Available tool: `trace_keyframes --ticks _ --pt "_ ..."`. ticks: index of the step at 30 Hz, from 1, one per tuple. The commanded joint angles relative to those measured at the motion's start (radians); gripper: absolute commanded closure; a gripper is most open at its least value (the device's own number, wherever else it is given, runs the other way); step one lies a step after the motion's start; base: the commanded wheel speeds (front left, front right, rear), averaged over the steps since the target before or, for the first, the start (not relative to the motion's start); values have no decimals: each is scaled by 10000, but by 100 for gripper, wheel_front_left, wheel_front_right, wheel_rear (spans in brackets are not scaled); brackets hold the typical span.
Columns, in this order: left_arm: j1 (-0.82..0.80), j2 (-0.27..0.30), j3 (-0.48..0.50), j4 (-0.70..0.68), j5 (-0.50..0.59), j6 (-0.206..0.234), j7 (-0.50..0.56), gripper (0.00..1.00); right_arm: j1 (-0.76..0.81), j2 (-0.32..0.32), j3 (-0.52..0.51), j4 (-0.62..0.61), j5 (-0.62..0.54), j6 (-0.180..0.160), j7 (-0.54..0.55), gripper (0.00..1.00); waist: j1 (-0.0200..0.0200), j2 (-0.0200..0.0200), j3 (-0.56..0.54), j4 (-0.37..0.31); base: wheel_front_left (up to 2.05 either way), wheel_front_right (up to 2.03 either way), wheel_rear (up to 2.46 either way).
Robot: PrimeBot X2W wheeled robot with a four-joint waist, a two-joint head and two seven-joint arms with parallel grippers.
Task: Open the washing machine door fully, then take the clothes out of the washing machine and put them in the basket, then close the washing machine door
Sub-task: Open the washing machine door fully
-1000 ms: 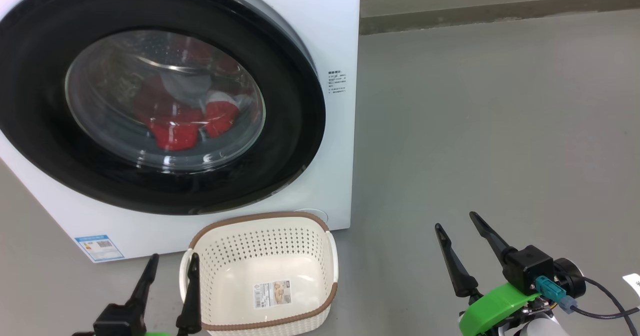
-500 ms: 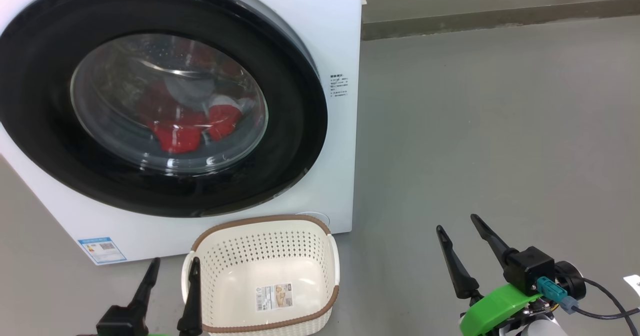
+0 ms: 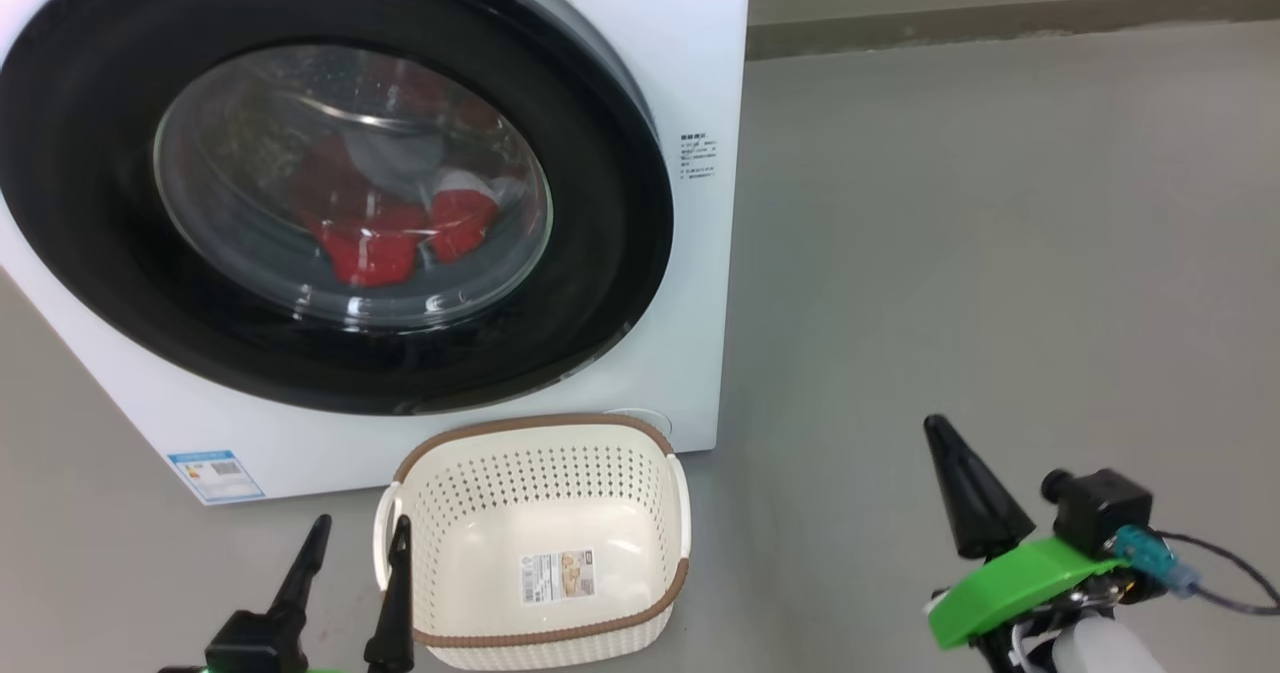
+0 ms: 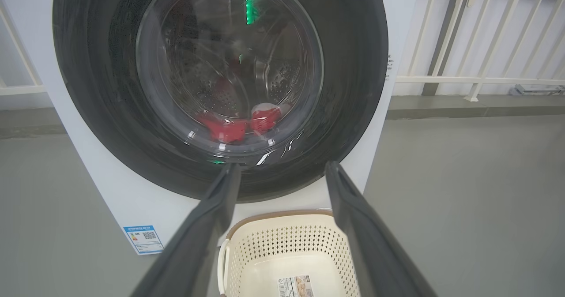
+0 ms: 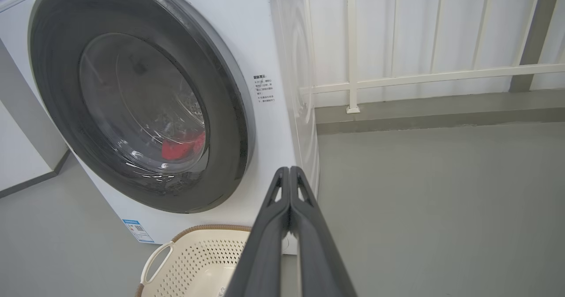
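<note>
Clothes of bright red fabric with white and grey patches (image 3: 380, 248) lie low in the steel drum, seen through the bulging glass of the big round washing machine door with its glossy black rim (image 3: 610, 253). That door sits flush against the front of the white front-loading washing machine (image 3: 700, 53), so nothing is open yet.

What has changed in the last second is on the robot's right. The right gripper (image 3: 940, 433) had its two dark fingers spread a moment ago. Now they are pressed tip to tip, clamping nothing, well above the grey floor (image 3: 1000, 203), off to the right of the machine. The head view has also slid a little, which I put down to the head moving, not the machine.

The left gripper (image 3: 362, 523) has its fingers parted and empty, just beside the left handle of the small cream perforated plastic basket with a brown rim (image 3: 540, 421). The basket stands on the floor right before the machine with no clothes in it.

My guess is that the closed fingers are meant as a single prong for catching the door's edge. Opening the door is the step in hand.
</note>
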Motion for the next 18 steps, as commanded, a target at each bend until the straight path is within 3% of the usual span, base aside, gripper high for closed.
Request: trace_keyframes --ticks 1,18 --pt "-471 149 271 -295 102 28 -120 0 -538 -70 145 -208 310 4 -93 100 0 0 70 52 0 0 0" --pt "-1033 148 73 -635 -312 52 -120 0 -2859 -70 454 476 6662 4 -83 100 0 0 1217 500 0 0 0"
